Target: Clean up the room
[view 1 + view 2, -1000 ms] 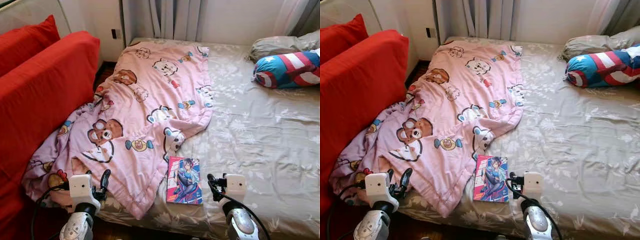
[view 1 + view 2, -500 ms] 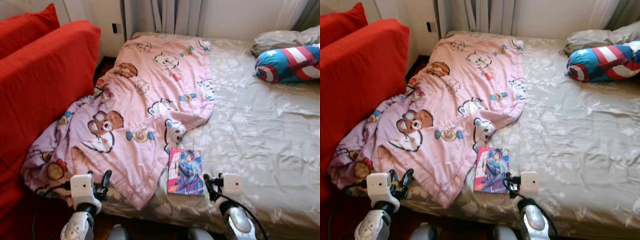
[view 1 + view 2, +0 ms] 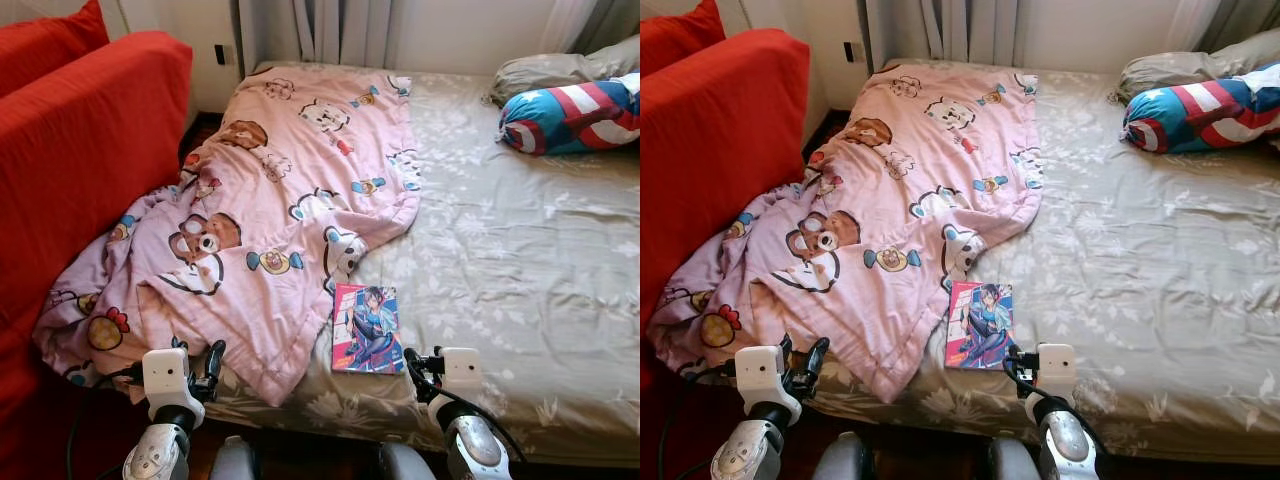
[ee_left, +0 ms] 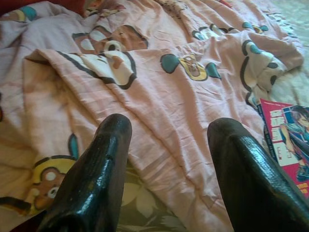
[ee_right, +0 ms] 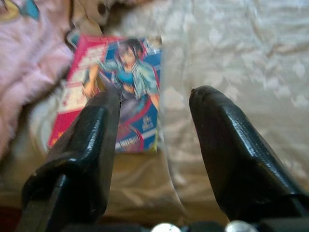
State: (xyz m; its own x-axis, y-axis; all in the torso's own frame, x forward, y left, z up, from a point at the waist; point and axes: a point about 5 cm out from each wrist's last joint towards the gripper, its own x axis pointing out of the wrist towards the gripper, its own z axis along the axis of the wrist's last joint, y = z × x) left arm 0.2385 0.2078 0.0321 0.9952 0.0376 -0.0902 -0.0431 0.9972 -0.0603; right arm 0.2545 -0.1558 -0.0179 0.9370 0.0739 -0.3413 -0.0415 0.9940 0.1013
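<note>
From the head views, a pink blanket (image 3: 270, 210) lay crumpled across the left part of the bed (image 3: 520, 260), and a book (image 3: 366, 328) lay flat beside its lower edge. Both grippers were low at the bed's near edge. In the left wrist view, the left gripper (image 4: 169, 159) was spread wide, empty, over the blanket. In the right wrist view, the right gripper (image 5: 154, 130) was spread too, holding nothing, just right of the book.

A blanket (image 3: 280, 220) lies across the left half of the bed (image 3: 520, 260), its left edge spilling against a sofa (image 3: 80, 150). A book (image 3: 366, 328) lies just right of the blanket's near corner. Pillows (image 3: 570, 100) sit far right.
</note>
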